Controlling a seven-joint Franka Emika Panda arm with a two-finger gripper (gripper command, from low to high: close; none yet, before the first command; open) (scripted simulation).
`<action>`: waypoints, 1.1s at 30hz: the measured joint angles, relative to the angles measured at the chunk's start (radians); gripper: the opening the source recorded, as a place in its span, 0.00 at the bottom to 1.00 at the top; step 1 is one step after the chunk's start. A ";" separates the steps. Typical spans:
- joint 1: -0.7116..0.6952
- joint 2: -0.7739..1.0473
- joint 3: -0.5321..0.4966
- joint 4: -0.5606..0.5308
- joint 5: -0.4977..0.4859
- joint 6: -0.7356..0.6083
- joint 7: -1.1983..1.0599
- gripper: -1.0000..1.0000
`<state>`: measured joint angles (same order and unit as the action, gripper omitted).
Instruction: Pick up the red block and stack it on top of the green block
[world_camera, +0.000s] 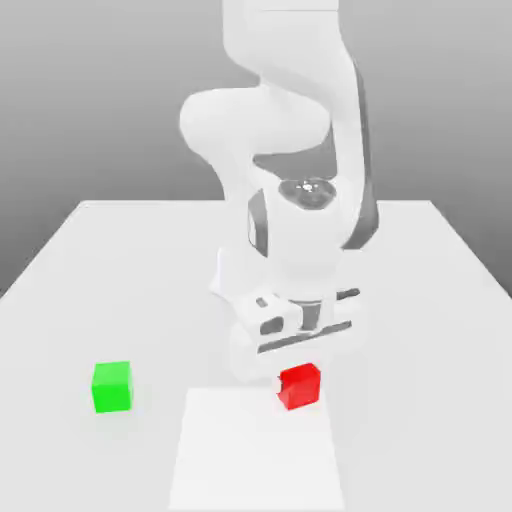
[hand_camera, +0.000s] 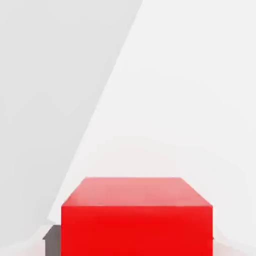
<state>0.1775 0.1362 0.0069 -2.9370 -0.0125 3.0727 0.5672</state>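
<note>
The tool points straight down at the near part of the tabletop, low over it, and its fingers are drawn together against the sides of the red block. In the exterior view the white hand covers the top rear of that block, so only the front face and a strip of the upper face show beneath it. In the hand view the red block sits very close to the camera, its upper face and one side face plain to see, with a dark fingertip pressed against one flank and a sliver of the other finger at the opposite edge.

The red block rests on the tabletop, at the far edge of a lighter white panel that lies flat on the surface and runs toward the camera. Its lower corner just overlaps that panel's far right corner in the exterior view. Whether it has left the surface yet I cannot tell.

The green block stands by itself on the tabletop, well apart from the red one, toward the exterior view's left and about as near the camera. It sits square and upright, nothing on top of it.

Above the tool the white arm folds steeply over itself, its bulky links rising out of the exterior view's top edge. Behind everything is a plain grey backdrop.
</note>
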 joint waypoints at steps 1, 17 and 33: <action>-0.001 -0.030 0.002 -0.004 0.003 -0.026 -0.002 0.00; -0.211 -0.292 -0.254 0.054 -0.072 -0.340 -0.403 0.00; -0.363 -0.047 -0.378 0.133 0.147 -0.189 -0.893 1.00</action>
